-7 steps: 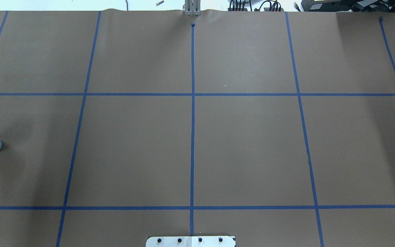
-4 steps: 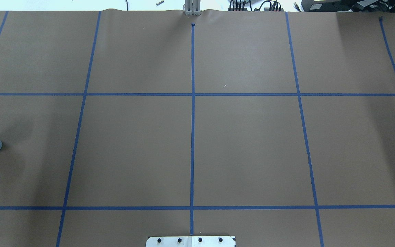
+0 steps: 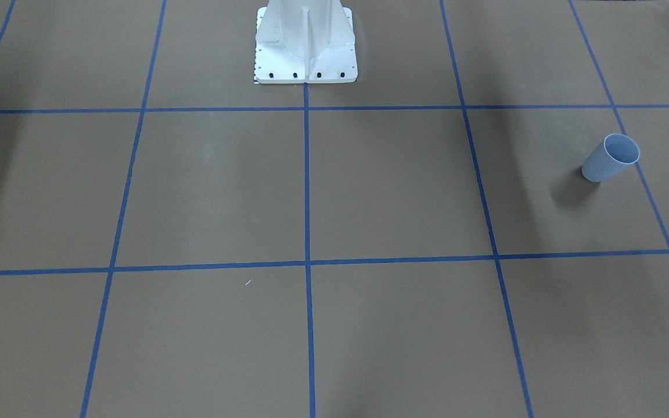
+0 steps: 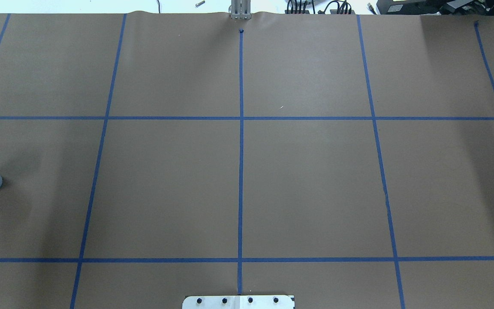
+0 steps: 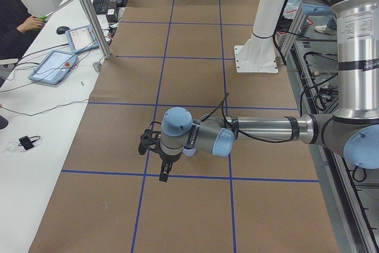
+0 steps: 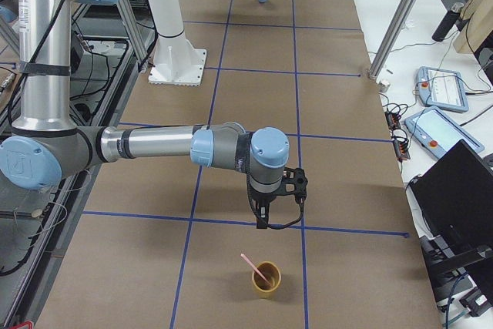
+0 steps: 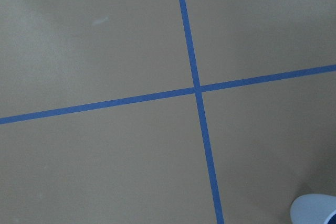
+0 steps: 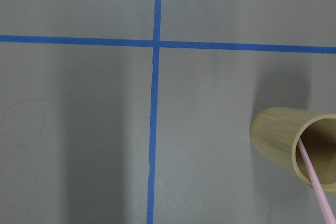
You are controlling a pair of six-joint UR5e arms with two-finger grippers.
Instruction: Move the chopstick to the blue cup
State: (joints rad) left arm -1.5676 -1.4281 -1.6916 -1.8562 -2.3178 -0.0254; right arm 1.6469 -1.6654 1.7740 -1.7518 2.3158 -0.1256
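Listed from the right end of the tabletop (image 6: pixel 254 75) towards the left end.

1. Tan cup (image 6: pixel 266 280). Stands upright, mouth up, near the right end of the brown paper cover, inside a square of the blue tape grid (image 4: pixel 241 171).
2. Chopstick (image 6: pixel 253 264). Salmon-pink, thin and straight. Its lower end sits inside the tan cup and the stick leans on the rim, with the upper end out in the air. The right wrist view shows it crossing the cup's mouth.
3. Right gripper (image 6: pixel 264 219). Hangs above the tabletop just beyond the tan cup, over a tape line, pointing down and apart from cup and chopstick. The jaws are open. Its arm (image 6: pixel 154 144) reaches out level from the robot's side.
4. White pedestal (image 6: pixel 166 28). Bolted at the tabletop's edge, about midway along.
5. Left gripper (image 5: pixel 164 175). Hangs pointing down over a tape line at the left end. The jaws are open.
6. Blue cup (image 3: pixel 610 158). Pale blue, upright, mouth up, alone at the far left end, well apart from the tan cup. Nothing shows inside it. Its edge shows in the lower right corner of the left wrist view.
7. Side bench: two handheld control tablets (image 6: pixel 441 86) with cables, and a person's dark sleeve (image 5: pixel 12 22).
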